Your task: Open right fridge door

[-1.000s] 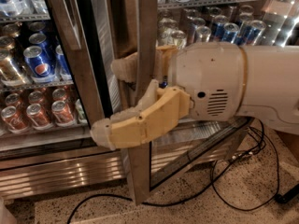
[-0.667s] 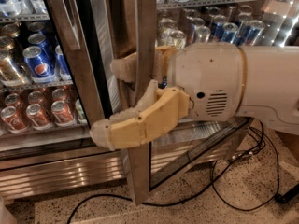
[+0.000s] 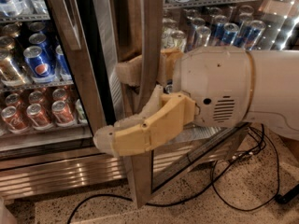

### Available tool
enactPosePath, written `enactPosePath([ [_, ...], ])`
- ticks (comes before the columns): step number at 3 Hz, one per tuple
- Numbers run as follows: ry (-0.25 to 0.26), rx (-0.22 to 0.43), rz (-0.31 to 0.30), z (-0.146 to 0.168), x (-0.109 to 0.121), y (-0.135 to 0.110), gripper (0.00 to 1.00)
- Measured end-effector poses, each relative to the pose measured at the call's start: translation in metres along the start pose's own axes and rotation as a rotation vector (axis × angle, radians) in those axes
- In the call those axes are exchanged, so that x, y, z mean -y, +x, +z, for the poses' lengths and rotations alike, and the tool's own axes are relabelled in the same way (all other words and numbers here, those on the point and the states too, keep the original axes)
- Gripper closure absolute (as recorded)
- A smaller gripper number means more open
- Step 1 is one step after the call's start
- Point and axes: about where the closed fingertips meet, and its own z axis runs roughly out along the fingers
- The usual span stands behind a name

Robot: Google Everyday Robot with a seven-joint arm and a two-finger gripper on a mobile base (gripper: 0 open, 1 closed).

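The tool (image 3: pixel 111 107) sits at the middle of the view, open, with one tan finger (image 3: pixel 133 71) behind and the other in front of the steel handle of the right fridge door (image 3: pixel 152 31). That door stands ajar, its bottom rail angling out over the speckled floor (image 3: pixel 196 204), beside the left door (image 3: pixel 70 17) fronting Pepsi cans (image 3: pixel 39 64)

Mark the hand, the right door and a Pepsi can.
hand (image 3: pixel 111 108): camera view, its middle, at the door's handle.
right door (image 3: pixel 152 29): camera view, steel upright.
Pepsi can (image 3: pixel 39 65): camera view, blue label.
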Motion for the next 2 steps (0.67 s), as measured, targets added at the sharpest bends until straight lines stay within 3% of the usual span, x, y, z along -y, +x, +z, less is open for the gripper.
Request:
enactPosePath([
  [2,0.019,-0.008,0.002,-0.0073,-0.0065,0.0018,0.00],
])
